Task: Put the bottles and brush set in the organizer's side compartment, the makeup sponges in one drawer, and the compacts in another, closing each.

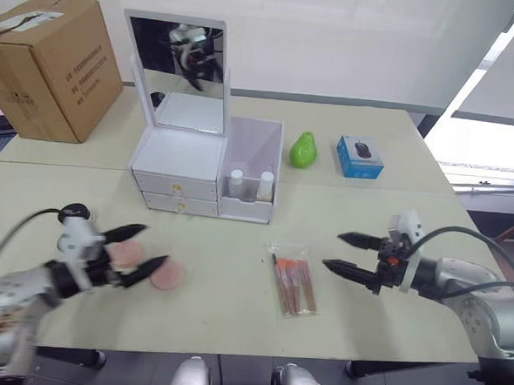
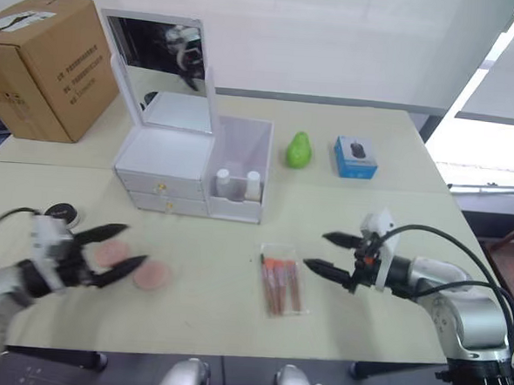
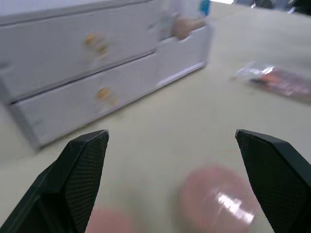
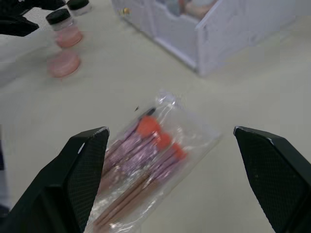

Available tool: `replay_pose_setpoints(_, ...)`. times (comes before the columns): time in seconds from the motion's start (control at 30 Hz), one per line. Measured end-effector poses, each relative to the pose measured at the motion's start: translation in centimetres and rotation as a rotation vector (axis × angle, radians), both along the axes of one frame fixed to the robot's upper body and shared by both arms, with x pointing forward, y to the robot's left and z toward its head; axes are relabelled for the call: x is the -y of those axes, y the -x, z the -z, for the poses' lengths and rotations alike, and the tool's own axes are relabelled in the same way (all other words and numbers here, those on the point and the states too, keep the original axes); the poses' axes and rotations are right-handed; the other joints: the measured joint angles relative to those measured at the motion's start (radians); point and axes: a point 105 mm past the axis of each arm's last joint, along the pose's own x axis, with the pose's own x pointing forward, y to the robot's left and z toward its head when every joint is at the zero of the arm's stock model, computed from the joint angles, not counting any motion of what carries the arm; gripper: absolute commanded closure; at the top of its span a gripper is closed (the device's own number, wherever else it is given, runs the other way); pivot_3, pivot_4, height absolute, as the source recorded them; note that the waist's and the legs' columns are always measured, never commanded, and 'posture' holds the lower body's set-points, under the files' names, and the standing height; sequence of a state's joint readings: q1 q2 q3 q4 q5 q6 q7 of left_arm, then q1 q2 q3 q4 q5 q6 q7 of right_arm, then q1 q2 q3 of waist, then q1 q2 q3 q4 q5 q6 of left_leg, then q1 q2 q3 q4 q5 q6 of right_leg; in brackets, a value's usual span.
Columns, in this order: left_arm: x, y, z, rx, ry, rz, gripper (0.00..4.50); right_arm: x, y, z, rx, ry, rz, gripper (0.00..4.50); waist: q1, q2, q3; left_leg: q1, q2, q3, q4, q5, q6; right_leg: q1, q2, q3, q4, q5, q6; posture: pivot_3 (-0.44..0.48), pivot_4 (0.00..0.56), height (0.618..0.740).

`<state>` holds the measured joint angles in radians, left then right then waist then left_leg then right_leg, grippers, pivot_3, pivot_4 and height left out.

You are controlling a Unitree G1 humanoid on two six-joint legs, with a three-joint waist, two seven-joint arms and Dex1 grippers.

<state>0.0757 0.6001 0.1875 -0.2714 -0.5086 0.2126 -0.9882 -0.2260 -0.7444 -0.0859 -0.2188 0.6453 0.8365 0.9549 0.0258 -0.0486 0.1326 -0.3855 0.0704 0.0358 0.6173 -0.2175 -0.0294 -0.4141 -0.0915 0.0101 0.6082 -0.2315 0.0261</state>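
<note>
The white organizer [image 1: 179,161] stands mid-table with its mirror lid up and both drawers shut. Two bottles [image 1: 237,179] stand in its open side compartment [image 1: 253,140]. The brush set [image 1: 293,280], orange-tipped brushes in a clear bag, lies flat on the table in front of it. Two flat pink round pieces [image 1: 168,276] lie at the front left; I cannot tell whether they are compacts or sponges. My left gripper [image 1: 153,245] is open just above them, holding nothing. My right gripper [image 1: 332,249] is open and empty just right of the brush set [image 4: 146,145].
A cardboard box [image 1: 51,62] sits at the back left. A green pear [image 1: 304,150] and a blue box picturing a mouse [image 1: 359,157] lie right of the organizer. The table's front edge [image 1: 256,354] runs close below the brush set.
</note>
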Motion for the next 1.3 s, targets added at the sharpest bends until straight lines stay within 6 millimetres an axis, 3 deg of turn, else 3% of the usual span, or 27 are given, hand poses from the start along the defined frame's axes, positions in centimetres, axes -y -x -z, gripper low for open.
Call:
replay_pose_setpoints(0.03, 2.4, 0.0, 0.1, -0.005, 0.022, 0.072, 0.00, 0.0, -0.4, 0.2, -0.077, -0.007, 0.018, 0.05, -0.001, 0.000, 0.000, 0.000, -0.001, 0.000, 0.000, 0.000, 0.000, -0.001, 0.000, 0.001, 0.000, 0.001, 0.000, 0.000, 0.150, 0.728)
replay_pose_setpoints(0.13, 6.4, 0.1, 0.6, -0.032, 0.004, 0.211, 0.60, 0.2, -0.4, 0.4, -0.272, -0.005, 0.018, 0.00, -0.005, 0.001, 0.000, 0.001, -0.001, -0.006, 0.004, 0.001, 0.001, 0.002, 0.006, 0.004, 0.000, 0.001, 0.000, 0.000, 0.150, 0.728)
replay_pose_setpoints(0.33, 10.5, 0.5, 2.6, -0.133, 0.017, 0.334, 2.54, 0.2, 0.2, 1.2, -0.568, -0.043, 0.004, 0.00, -0.014, 0.005, 0.000, 0.001, -0.001, -0.019, 0.012, -0.002, 0.006, 0.009, 0.015, 0.007, -0.005, 0.000, 0.000, 0.000, 0.150, 0.728)
replay_pose_setpoints(0.53, 13.3, -0.3, 4.2, -0.193, 0.058, 0.354, 4.44, -0.6, -0.4, 2.4, -0.686, -0.081, 0.015, 0.00, -0.012, 0.005, 0.000, 0.000, -0.003, -0.023, 0.014, -0.002, 0.006, 0.009, 0.017, 0.007, -0.005, 0.000, 0.000, 0.000, 0.150, 0.728)
replay_pose_setpoints(0.73, 14.5, -2.7, 5.2, -0.211, 0.007, 0.297, 4.49, -2.6, -0.8, 3.1, -0.723, -0.101, -0.013, 0.00, -0.017, 0.007, -0.002, -0.001, -0.003, -0.027, 0.015, -0.002, 0.007, 0.010, 0.019, 0.007, -0.004, 0.003, 0.005, 0.000, 0.150, 0.728)
replay_pose_setpoints(0.83, 14.6, -2.4, 6.6, -0.239, -0.053, 0.314, 4.49, -3.6, -1.1, 3.3, -0.736, -0.112, -0.024, 0.00, -0.025, 0.008, -0.003, 0.000, -0.003, -0.029, 0.014, -0.003, 0.007, 0.010, 0.020, 0.007, -0.003, 0.003, 0.004, 0.000, 0.150, 0.728)
replay_pose_setpoints(1.13, 14.4, -2.5, 6.8, -0.189, -0.148, 0.339, 4.49, -5.5, -2.0, 3.7, -0.744, -0.104, -0.048, 0.00, -0.037, 0.009, -0.011, 0.003, -0.003, -0.032, 0.014, -0.003, 0.007, 0.011, 0.022, 0.007, 0.001, 0.001, 0.002, 0.000, 0.150, 0.728)
replay_pose_setpoints(1.23, 14.3, -2.5, 6.8, -0.188, -0.152, 0.339, 4.50, -5.5, -2.0, 4.0, -0.748, -0.102, -0.052, 0.57, -0.038, 0.008, -0.012, 0.003, -0.003, -0.033, 0.014, -0.003, 0.007, 0.011, 0.022, 0.007, 0.002, 0.001, 0.002, 0.000, 0.150, 0.728)
replay_pose_setpoints(1.3, 14.3, -2.5, 6.8, -0.189, -0.152, 0.340, 4.50, -5.3, -2.2, 4.3, -0.747, -0.096, -0.040, 1.29, -0.038, 0.009, -0.012, 0.003, -0.003, -0.033, 0.014, -0.003, 0.007, 0.011, 0.022, 0.007, 0.002, 0.001, 0.002, 0.000, 0.150, 0.728)
